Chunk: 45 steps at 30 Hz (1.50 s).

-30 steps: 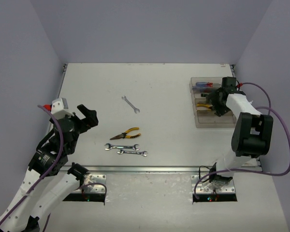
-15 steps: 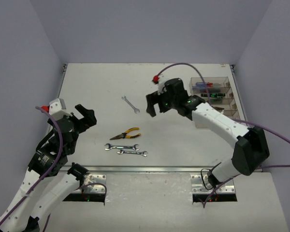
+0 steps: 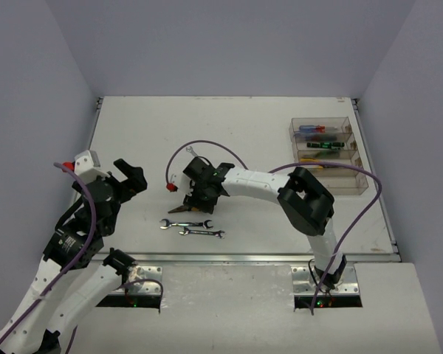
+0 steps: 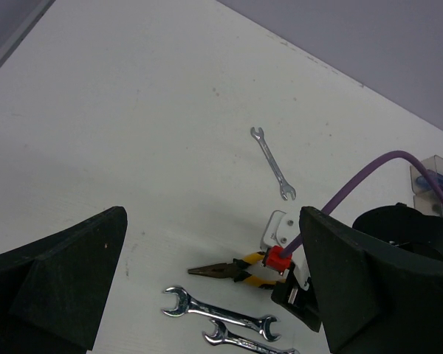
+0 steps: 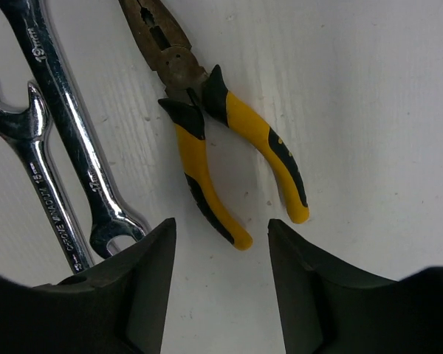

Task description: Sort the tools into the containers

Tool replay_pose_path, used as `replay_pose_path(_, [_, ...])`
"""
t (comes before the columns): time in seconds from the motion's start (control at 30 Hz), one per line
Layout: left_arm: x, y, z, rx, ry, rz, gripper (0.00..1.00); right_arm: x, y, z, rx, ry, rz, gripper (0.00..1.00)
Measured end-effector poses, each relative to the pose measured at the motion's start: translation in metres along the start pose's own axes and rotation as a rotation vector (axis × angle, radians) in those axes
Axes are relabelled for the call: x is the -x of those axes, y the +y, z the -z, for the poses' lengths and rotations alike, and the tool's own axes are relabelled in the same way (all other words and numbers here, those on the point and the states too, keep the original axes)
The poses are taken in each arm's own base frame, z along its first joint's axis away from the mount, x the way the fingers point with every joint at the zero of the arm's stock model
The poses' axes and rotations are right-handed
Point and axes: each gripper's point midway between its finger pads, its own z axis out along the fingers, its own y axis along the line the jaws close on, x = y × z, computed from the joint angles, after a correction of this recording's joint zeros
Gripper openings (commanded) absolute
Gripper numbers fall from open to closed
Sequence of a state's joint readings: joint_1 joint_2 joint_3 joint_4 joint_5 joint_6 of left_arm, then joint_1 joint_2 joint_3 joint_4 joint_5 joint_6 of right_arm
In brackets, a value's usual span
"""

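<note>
Yellow-and-black-handled pliers (image 5: 229, 140) lie on the white table, also seen in the top view (image 3: 183, 209) and the left wrist view (image 4: 232, 271). My right gripper (image 5: 220, 228) is open just above their handle ends, a finger on each side, touching nothing; it also shows in the top view (image 3: 195, 198). Two silver wrenches (image 5: 74, 147) (image 3: 186, 223) (image 3: 201, 233) lie beside the pliers. A small wrench (image 3: 190, 151) (image 4: 272, 162) lies farther back. My left gripper (image 3: 131, 183) (image 4: 213, 217) is open and empty at the left. The clear containers (image 3: 332, 184) stand at the far right.
The back bins hold blue/red screwdrivers (image 3: 314, 130) and green/black screwdrivers (image 3: 323, 145). A purple cable (image 3: 207, 144) loops over the right arm. Grey walls close the table's left, back and right sides.
</note>
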<state>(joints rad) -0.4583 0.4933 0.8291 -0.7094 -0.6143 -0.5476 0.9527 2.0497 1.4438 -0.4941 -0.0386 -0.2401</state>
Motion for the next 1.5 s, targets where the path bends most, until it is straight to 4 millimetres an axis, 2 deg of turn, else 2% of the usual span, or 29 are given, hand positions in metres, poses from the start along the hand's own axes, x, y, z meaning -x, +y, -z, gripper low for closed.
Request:
replay_pose_path(0.1, [0.000,0.000,0.000,0.000,0.002,-0.001,1.00,0.004,-0.002,-0.006,-0.007,0.010,0.021,0.43])
replay_pose_path(0.37, [-0.002,-0.002,0.000,-0.007,0.009,-0.004,1.00,0.013,-0.004,-0.018,-0.004,0.018,0.041,0.37])
replay_pose_path(0.6, [-0.002,-0.002,0.000,-0.012,0.011,-0.003,1.00,0.015,0.000,-0.025,0.012,0.027,0.054,0.40])
replay_pose_path(0.7, [-0.002,-0.003,0.000,-0.012,0.012,-0.003,1.00,0.012,0.001,-0.032,0.018,0.035,0.050,0.38])
replay_pose_path(0.93, [-0.002,-0.003,0.000,-0.012,0.012,-0.003,1.00,0.014,0.002,-0.034,0.027,0.026,0.047,0.37])
replay_pose_path(1.0, [-0.002,-0.003,0.000,-0.012,0.012,-0.003,1.00,0.014,0.002,-0.035,0.027,0.026,0.047,0.29])
replay_pose_path(1.07, [-0.002,-0.003,0.000,-0.013,0.011,-0.003,1.00,0.016,0.001,-0.036,0.026,0.023,0.050,0.13])
replay_pose_path(1.13, [-0.002,-0.003,0.000,-0.013,0.011,-0.003,1.00,0.019,0.000,-0.037,0.025,0.018,0.055,0.03])
replay_pose_path(1.37, [-0.001,-0.002,0.001,-0.016,0.006,0.001,1.00,0.026,-0.006,-0.039,0.003,-0.028,0.023,0.00])
replay_pose_path(1.5, [0.000,-0.002,0.001,-0.017,0.004,0.003,1.00,0.010,-0.016,-0.021,0.010,-0.070,-0.110,0.00])
